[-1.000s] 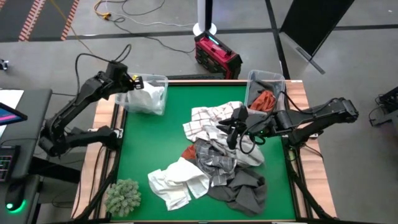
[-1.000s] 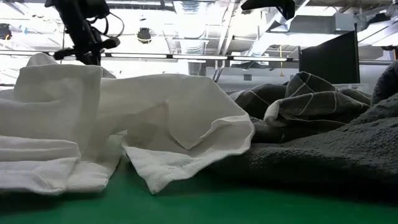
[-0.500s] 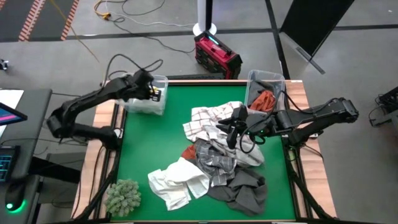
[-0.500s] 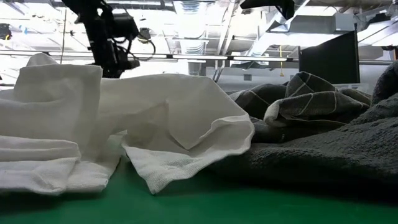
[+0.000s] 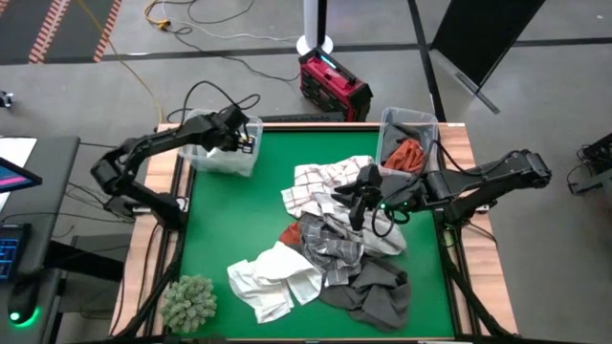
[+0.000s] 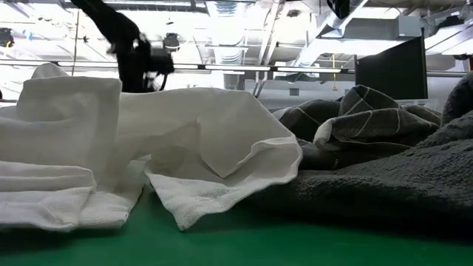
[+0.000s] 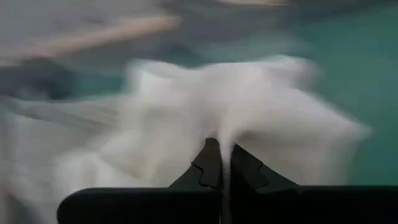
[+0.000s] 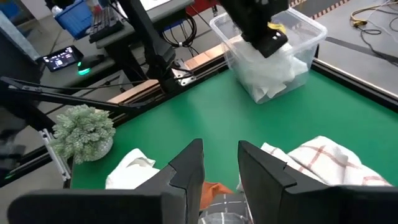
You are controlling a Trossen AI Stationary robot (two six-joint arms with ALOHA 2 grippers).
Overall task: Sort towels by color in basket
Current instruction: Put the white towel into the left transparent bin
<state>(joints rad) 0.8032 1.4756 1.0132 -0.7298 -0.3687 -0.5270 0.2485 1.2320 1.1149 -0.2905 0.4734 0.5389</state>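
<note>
1. Blurring in the left wrist view: left pincer (image 7: pixel 221 163) pressed together over white cloth (image 7: pixel 249 106), whether pinching it impossible to tell.
2. Having come down lower over the clear bin (image 5: pixel 225 148) since a second ago.
3. Hovering over the towel pile (image 5: pixel 335 239) mid-worktop (image 5: pixel 239 220): right pincer (image 5: pixel 356 203), fingers partly apart, holding nothing visible.
4. Sitting in the far-right bin (image 5: pixel 406 139): an orange towel (image 5: pixel 408 155).
5. Standing at a near corner: fuzzy green clump (image 5: pixel 188 301).
</note>
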